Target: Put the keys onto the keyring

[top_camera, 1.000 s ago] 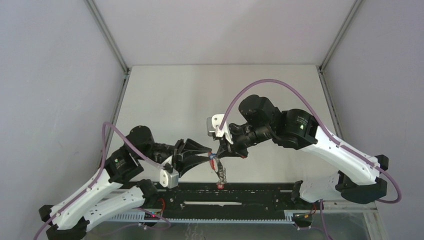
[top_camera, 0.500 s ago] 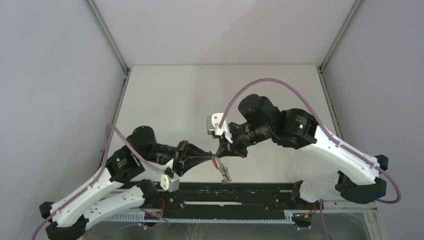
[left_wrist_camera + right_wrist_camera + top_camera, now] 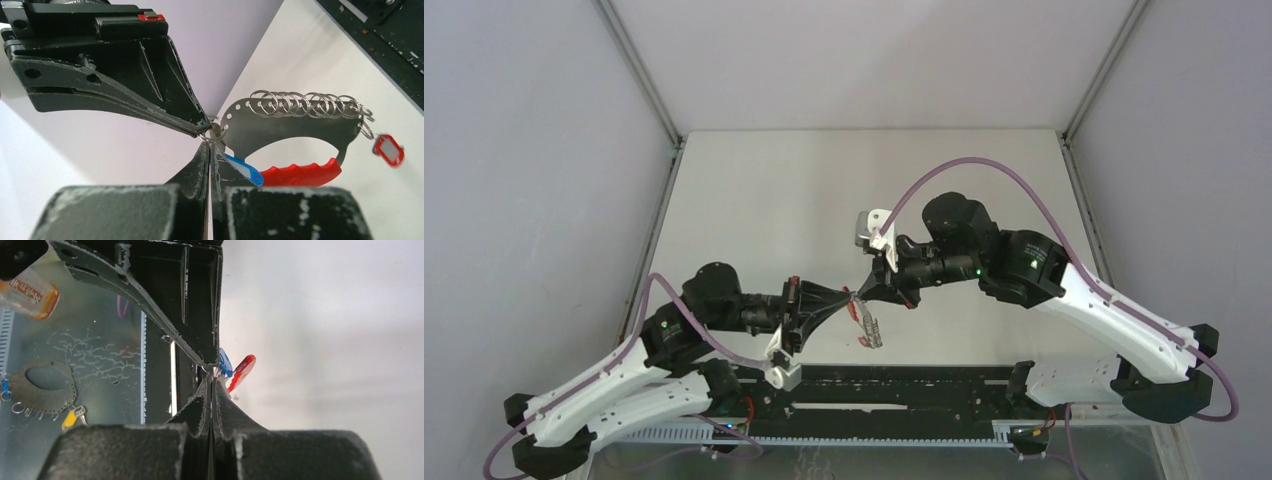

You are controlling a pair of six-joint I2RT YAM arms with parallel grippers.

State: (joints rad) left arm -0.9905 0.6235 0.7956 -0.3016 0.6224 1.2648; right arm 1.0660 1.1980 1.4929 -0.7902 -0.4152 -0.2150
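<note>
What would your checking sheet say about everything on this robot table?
Surface: white table.
Job's things: keyring held aloft; red tag hangs on its end ring; blue tag by the fingertips.
Clutter: spare keyring plate with yellow tag, lying flat.
Grippers: left gripper and right gripper shut, tips meeting at the keyring.
Cables: purple cables arch over the table.
Surroundings: grey walls.

The left fingers cover the near end of the blue oblong plastic tag, and its tiny silver key is hidden where both pairs of fingertips meet. From above, the grey metal keyring with red grip, just beside the fingertips, is too small to read.
</note>
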